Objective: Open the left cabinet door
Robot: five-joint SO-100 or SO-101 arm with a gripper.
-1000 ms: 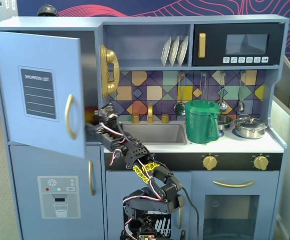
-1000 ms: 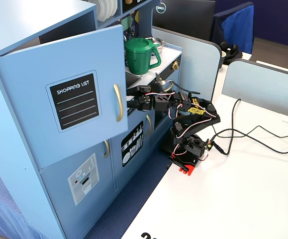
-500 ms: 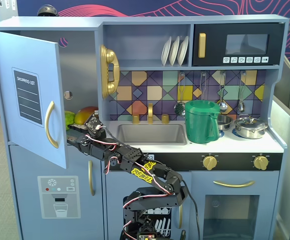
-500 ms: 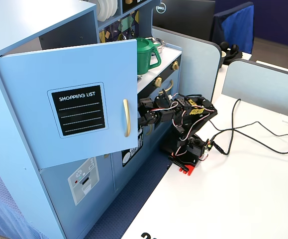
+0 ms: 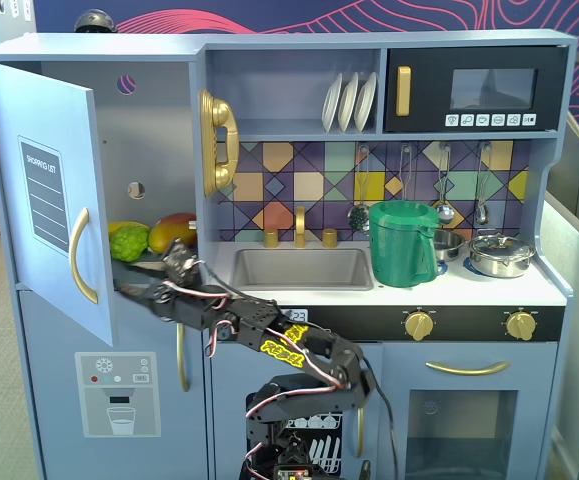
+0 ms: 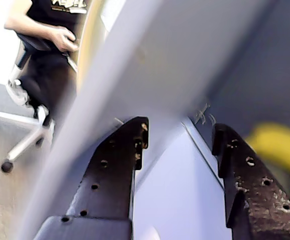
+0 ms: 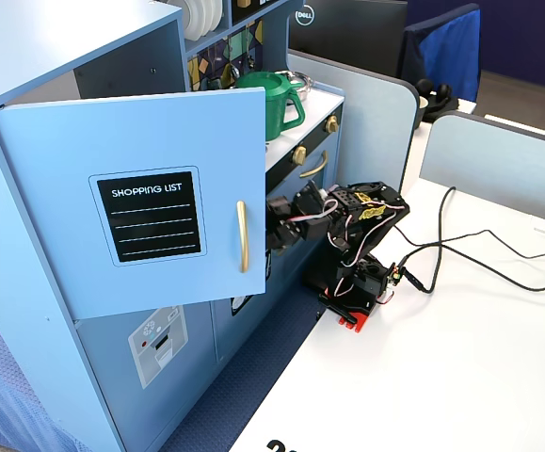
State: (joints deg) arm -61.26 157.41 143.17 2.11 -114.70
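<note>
Black fingers (image 6: 112, 185) of the gripper (image 5: 141, 291) stand wide apart, holding nothing, behind the door's (image 5: 44, 190) lower edge at 9 o'clock. Door already swung open; pushing step seems nearly done, next comes withdrawing.

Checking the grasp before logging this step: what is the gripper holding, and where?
Nothing: the gripper is open, its fingers straddling the left cabinet door's lower free edge.

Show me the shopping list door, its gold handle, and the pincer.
door (image 7: 84, 141): a fixed view, bare blue panel above the chalkboard.
handle (image 7: 242, 235): same view, middle of the gold bar.
pincer (image 6: 180, 150): wrist view, gap midway between the black fingertips.
</note>
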